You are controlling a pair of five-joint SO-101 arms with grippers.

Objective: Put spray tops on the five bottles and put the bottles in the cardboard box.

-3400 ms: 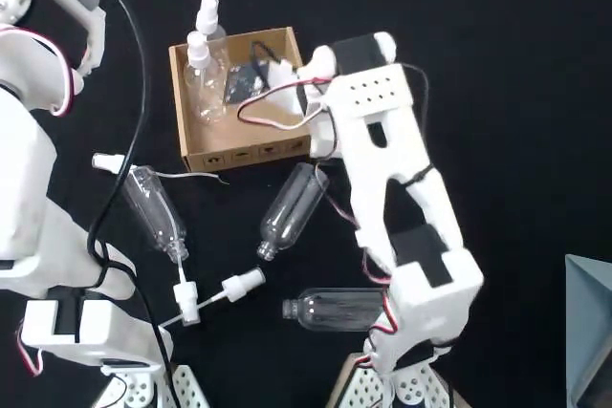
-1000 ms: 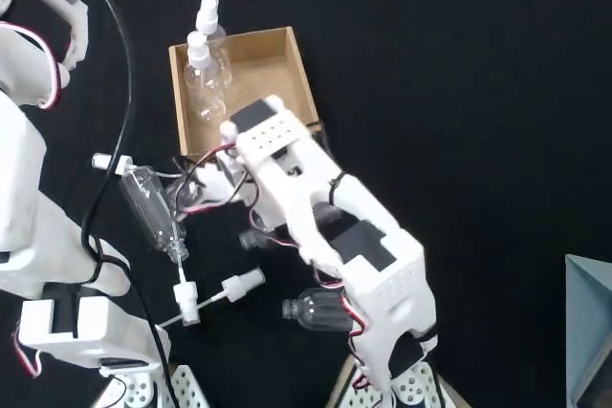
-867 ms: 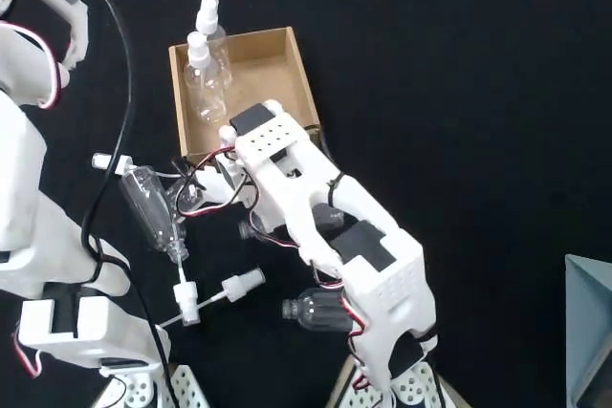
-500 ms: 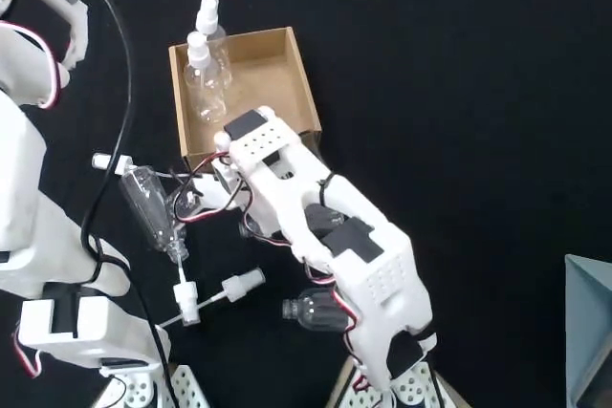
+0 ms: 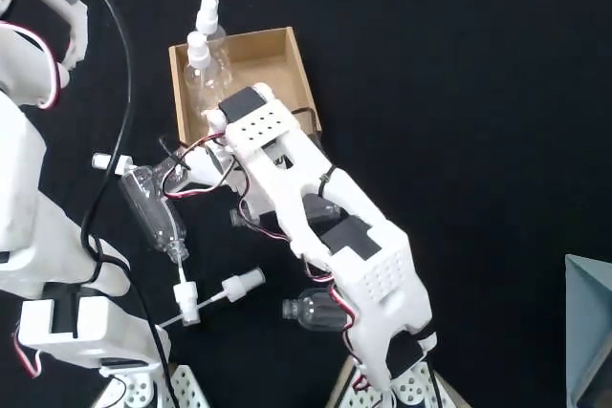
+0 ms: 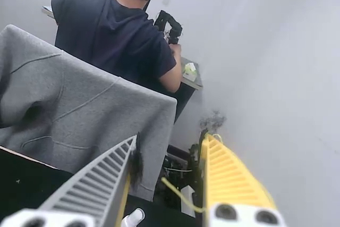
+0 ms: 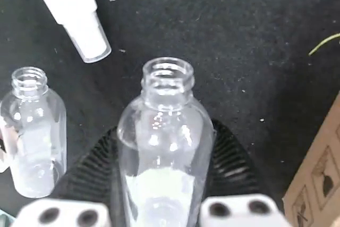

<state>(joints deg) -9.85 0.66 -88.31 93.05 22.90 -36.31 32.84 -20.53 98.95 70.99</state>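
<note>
My right gripper [image 7: 164, 131] is shut on a clear uncapped bottle [image 7: 166, 104]. Its open neck pokes out from under the right arm [image 5: 238, 219], just in front of the cardboard box [image 5: 304, 93]. Two capped bottles [image 5: 203, 74] stand at the box's left side. One uncapped bottle [image 5: 153, 203] lies left of the arm, another [image 5: 311, 308] lies near the arm's base [image 7: 32, 126]. Loose spray tops [image 5: 241, 284] [image 7: 77, 17] lie on the cloth. My left gripper [image 6: 170, 139] is open and raised at the far left, pointing into the room.
A further spray top with its tube [image 5: 110, 161] lies by the left bottle, and another [image 5: 186, 298] near the front. The left arm's white body [image 5: 29, 188] and black cable [image 5: 120, 140] take up the left side. The box's corner [image 7: 319, 184] is close beside the held bottle.
The right arm left the box, came down over the middle bottle and closed on it. In the last second it has shifted with the bottle toward the box. The left arm stayed still.
</note>
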